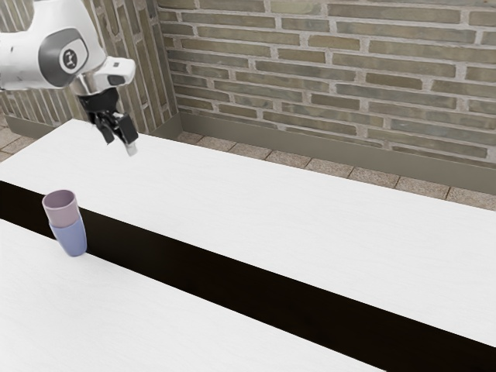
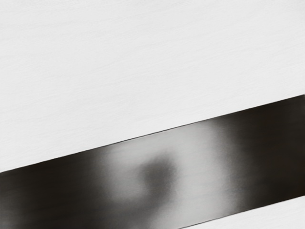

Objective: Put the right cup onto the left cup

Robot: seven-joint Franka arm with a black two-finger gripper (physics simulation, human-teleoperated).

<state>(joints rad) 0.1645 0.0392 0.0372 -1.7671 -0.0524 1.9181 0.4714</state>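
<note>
At the exterior view's left, pink cup (image 1: 67, 214) tops blue cup (image 1: 71, 239).

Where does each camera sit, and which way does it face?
Exterior view: beside the arm, looking down across the white tabletop toward a brick wall; arm and gripper show at its upper left, stacked cups below them.
Wrist view: mounted by the gripper, looking down at the tabletop.
Shared: the white tabletop and its dark band.
</note>
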